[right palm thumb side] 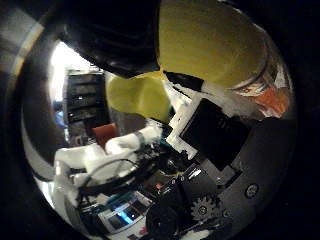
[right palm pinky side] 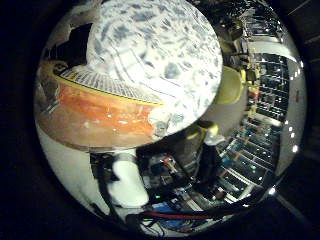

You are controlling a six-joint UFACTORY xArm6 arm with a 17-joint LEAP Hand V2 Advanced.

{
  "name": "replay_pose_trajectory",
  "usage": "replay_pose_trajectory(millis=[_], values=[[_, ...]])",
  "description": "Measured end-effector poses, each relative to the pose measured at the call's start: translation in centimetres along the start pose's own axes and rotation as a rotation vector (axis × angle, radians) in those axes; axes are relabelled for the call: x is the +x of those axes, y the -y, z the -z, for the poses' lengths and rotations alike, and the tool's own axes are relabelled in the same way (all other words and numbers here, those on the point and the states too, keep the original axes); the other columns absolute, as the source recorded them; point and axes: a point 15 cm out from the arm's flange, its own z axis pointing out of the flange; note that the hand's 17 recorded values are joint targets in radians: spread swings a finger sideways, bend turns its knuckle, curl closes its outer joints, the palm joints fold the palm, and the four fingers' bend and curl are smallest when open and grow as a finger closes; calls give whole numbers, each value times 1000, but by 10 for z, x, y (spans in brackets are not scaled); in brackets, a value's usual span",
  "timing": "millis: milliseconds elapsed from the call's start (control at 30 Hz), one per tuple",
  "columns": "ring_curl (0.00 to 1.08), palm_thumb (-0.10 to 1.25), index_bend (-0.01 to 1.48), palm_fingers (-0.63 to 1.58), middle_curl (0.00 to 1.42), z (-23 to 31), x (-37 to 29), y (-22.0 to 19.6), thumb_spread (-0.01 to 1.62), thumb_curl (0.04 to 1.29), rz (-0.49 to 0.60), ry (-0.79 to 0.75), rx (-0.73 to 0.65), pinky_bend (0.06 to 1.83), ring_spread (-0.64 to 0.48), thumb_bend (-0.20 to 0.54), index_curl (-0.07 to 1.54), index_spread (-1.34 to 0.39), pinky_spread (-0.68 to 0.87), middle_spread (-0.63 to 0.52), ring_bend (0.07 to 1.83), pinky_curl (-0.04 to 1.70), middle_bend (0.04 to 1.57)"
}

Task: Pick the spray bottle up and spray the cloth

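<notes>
Filling much of the little finger side view, the spray bottle (right palm pinky side: 150,75) and a white cloth with a grey speckled pattern sit right against the palm: the bottle shows a yellow-edged ribbed band and an orange band below it. Print on the label is too blurred to read. In the thumb side view its yellow top (right palm thumb side: 210,40) and a yellow trigger piece (right palm thumb side: 137,95) show close up, with a scrap of orange label (right palm thumb side: 270,100) beside them, also unreadable. The hand (right palm thumb side: 215,150) has its white and black fingers (right palm thumb side: 125,145) curled in round the bottle, gripping it. Shelving (right palm pinky side: 270,90) with stacked goods stands well behind. The cloth can be made out in the little finger side view.
</notes>
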Motion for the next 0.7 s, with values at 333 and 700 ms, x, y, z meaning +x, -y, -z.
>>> replay_pose_trajectory(millis=[333,700], values=[[802,1036,1245,1149,664,-46,-60,44,1114,423,77,414,121,1053,-219,-12,713,-181,-225,-99,1345,1302,1407],[796,1050,1244,1153,655,-134,-61,76,1116,456,10,742,160,1060,-218,-13,709,-181,-223,-97,1344,1290,1411]])
